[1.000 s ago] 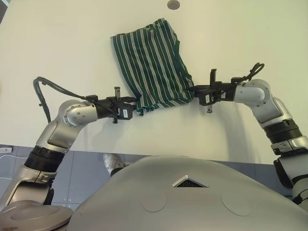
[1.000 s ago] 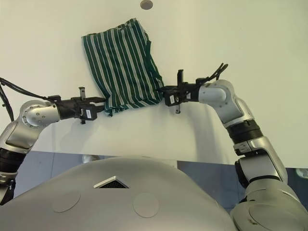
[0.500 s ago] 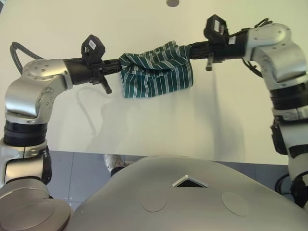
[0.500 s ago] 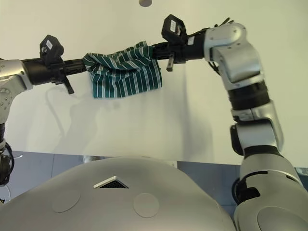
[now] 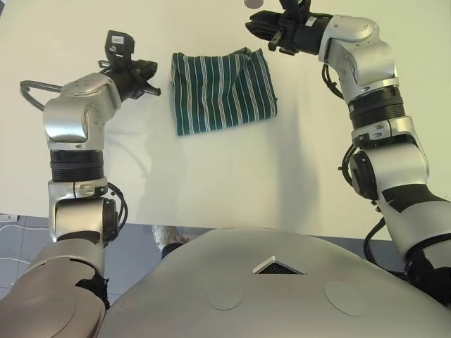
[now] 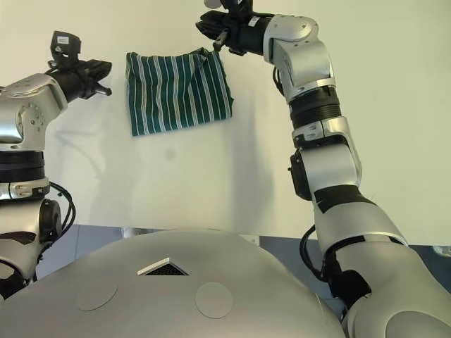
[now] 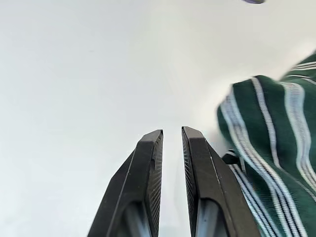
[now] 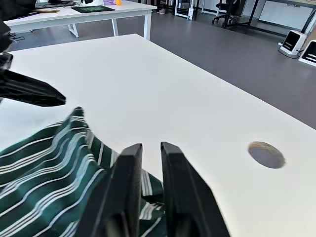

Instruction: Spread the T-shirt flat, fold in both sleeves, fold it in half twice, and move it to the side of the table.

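The white bench [image 5: 225,176] carries the green, white-striped T-shirt [image 5: 222,91], folded into a rough rectangle and lying well back from the bench's near edge, nearer the left side than the right. The left gripper [image 7: 172,133] hangs just beside the shirt's left edge, apart from it, jaws narrowly parted and holding nothing. The right gripper [image 8: 151,146] sits over the shirt's far right corner, jaws also narrow and empty. A small round hole [image 8: 266,154] lies in the bench beyond that corner.
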Robot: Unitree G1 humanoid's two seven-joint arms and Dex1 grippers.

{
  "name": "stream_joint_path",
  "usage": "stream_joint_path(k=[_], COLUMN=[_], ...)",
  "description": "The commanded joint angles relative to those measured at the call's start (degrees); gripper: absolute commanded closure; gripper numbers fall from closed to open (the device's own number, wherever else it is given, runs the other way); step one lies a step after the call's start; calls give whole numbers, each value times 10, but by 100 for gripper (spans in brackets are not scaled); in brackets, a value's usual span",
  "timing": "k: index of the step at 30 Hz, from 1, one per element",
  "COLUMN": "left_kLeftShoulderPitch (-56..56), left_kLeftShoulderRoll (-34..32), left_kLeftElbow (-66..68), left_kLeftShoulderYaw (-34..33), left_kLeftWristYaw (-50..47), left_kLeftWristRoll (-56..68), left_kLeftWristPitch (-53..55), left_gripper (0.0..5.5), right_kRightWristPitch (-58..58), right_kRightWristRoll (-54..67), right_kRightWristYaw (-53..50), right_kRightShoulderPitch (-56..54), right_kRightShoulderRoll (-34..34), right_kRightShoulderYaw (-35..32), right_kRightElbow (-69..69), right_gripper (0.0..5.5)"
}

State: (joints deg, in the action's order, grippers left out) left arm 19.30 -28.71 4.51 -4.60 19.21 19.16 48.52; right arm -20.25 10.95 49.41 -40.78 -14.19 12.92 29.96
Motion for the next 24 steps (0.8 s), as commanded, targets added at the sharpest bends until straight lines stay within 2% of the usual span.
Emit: stream_joint_path(k=[1,5,8,10,14,16,17,20,23,24], left_kLeftShoulderPitch=[6,-4,-28,-50,-111,-135,-149,-185,-172,-162], left_kLeftShoulderRoll=[6,17,28,37,68,84,102,163,220,230], left_kLeftElbow=[3,-17,-49,-79,-130,-142,-154,-168,-144,-142], left_kLeftShoulderYaw=[-30,-43,-46,-50,-80,-96,-102,-107,-122,-122], left_kLeftWristYaw=[-11,-11,-19,-28,-61,-81,-97,-151,-214,-222], left_kLeftWristRoll=[-8,-4,-5,-6,-5,-10,-12,-24,-29,-28], left_kLeftWristPitch=[-26,-32,-24,-19,-27,-44,-53,-92,-121,-132], left_gripper=[478,478,478,478,478,478,478,478,478,478], right_kRightWristPitch=[-65,-114,-118,-107,-103,-119,-136,-174,-144,-116], right_kRightWristRoll=[1,-19,-44,-26,74,82,78,76,60,40], right_kRightWristYaw=[34,-10,-104,-197,-432,-516,-542,-596,-599,-588], right_kRightShoulderPitch=[73,113,133,166,301,380,406,412,325,287], right_kRightShoulderRoll=[16,37,33,0,-87,-101,-100,-70,-76,-84], right_kRightShoulderYaw=[52,59,28,-56,-343,-429,-451,-468,-415,-379], right_kRightElbow=[-59,-16,76,129,152,97,62,-55,-131,-172], right_gripper=[546,546,546,546,546,546,546,546,546,546])
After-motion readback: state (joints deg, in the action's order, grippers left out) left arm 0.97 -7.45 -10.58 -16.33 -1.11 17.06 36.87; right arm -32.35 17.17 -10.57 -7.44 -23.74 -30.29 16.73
